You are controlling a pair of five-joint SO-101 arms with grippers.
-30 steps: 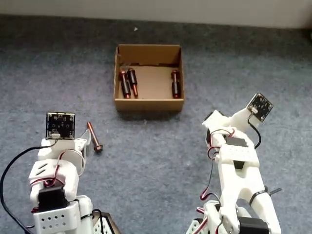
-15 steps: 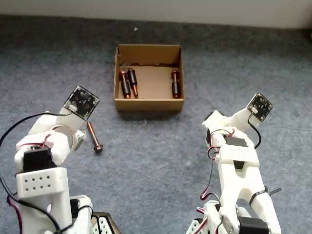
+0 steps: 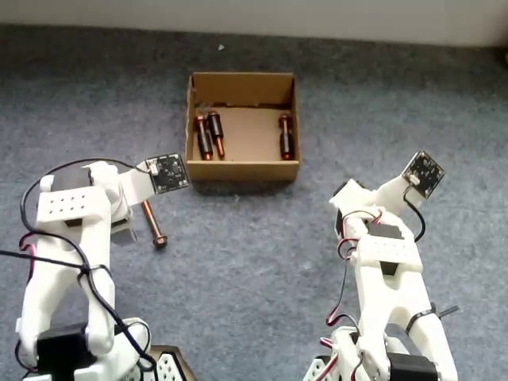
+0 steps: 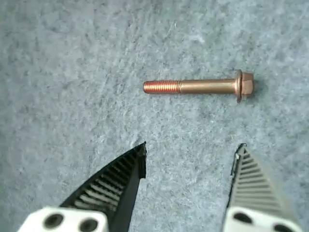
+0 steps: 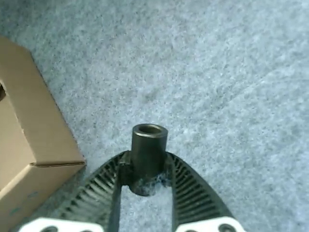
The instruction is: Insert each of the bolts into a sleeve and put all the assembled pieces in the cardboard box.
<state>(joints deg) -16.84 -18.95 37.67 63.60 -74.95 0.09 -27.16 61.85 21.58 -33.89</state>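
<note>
At the far left, the left claw (image 4: 191, 146), spread wide over the grey worktop (image 3: 262, 254), with nothing between its fingers (image 4: 120, 188): one dark, one pale, both ribbed on the inner face. Just ahead of those fingertips and clear of them, a copper-coloured bolt (image 4: 198, 87) lying flat on the worktop, set crosswise to the claw's reach. Hex head toward the pale finger's side, threaded end toward the dark finger's side. Seen from the high view, the same bolt (image 3: 153, 222) close beside the left arm's wrist.

Farther ahead of the left claw and off to its right, the cardboard box (image 3: 242, 171), open at the top. Inside, three assembled pieces lying flat on the floor of the box, each a copper bolt through a dark sleeve: two close together (image 3: 204, 136) (image 3: 216, 132) on the side nearer the left claw, a third (image 3: 285, 135) alone on the side nearer the right claw.

At the right, the right claw (image 5: 145, 169), closed narrow on a dark sleeve (image 5: 148, 150). Gripped by its lower part, the rest poking out past the fingertips, open bore facing away from the claw. A corner of the box (image 5: 34, 125) near this claw, ahead and to its left, not touching it.
</note>
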